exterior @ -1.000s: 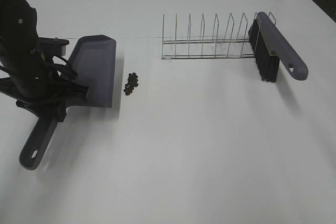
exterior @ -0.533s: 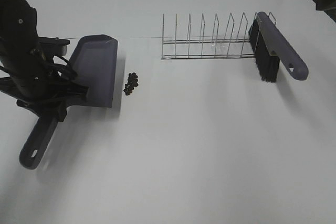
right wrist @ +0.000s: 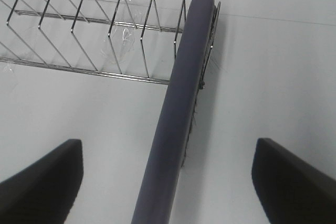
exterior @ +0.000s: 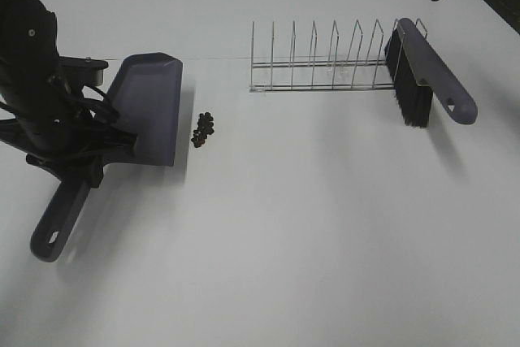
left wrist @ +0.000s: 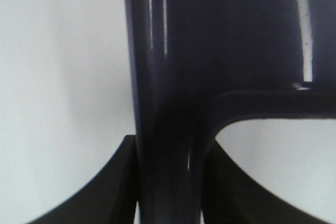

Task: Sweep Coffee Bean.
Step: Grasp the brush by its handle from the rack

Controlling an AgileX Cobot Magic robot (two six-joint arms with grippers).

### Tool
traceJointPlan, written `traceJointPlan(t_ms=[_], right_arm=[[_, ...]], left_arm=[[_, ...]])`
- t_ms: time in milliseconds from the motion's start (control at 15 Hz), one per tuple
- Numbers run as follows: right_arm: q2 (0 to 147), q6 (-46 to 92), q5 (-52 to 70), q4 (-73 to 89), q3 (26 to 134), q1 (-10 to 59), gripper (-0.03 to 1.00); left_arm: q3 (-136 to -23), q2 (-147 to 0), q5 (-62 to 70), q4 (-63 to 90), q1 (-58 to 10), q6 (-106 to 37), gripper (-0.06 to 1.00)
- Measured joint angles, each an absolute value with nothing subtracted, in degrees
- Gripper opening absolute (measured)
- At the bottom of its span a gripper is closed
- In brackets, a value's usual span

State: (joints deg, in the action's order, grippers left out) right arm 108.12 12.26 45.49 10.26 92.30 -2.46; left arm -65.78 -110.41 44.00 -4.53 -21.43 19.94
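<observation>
Two pincers: left pincer clamps the dustpan handle, right pincer gapes empty above the brush.

Plain white worktop. Grey-purple dustpan sits flat over at 9 o'clock, with a little pile of coffee beans just off its blade at 3 o'clock. Wire rack is up around 1 o'clock, brush propped at its 3 o'clock end.

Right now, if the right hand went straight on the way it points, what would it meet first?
Most likely the brush handle, centred between the right hand's open fingers in the wrist view, with the table behind it. The gap is hard to judge.
</observation>
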Motion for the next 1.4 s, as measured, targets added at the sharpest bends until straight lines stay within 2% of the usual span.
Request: traceJointPlan(t_ms=[200,467,867,1067,1133,1200,1400], right_arm=[[119.00,8.65,54.32,9.22,105.60,-2.46,0.73],[128.17,7.85,57.64,7.33,115.79,-2.46,0.72],[136.48,7.85,56.95,7.79,119.12,-2.46,0.63],[139.29,7.85,55.92,7.79,119.12,-2.46,0.54],[139.86,7.85,55.92,7.85,119.12,-2.46,0.47],[139.92,7.39,55.86,7.96,119.46,-2.46,0.26],[139.52,7.16,56.09,7.79,119.46,-2.46,0.26]], left_arm=[[-65.78,-110.41,44.00,-4.53,-21.43,19.94,0.27],[-65.78,-110.41,44.00,-4.53,-21.43,19.94,0.27],[-65.78,-110.41,44.00,-4.53,-21.43,19.94,0.27],[-65.78,-110.41,44.00,-4.53,-21.43,19.94,0.27],[-65.78,-110.41,44.00,-4.53,-21.43,19.94,0.27],[-65.78,-110.41,44.00,-4.53,-21.43,19.94,0.27],[-65.78,-110.41,43.95,-4.53,-21.43,19.94,0.27]])
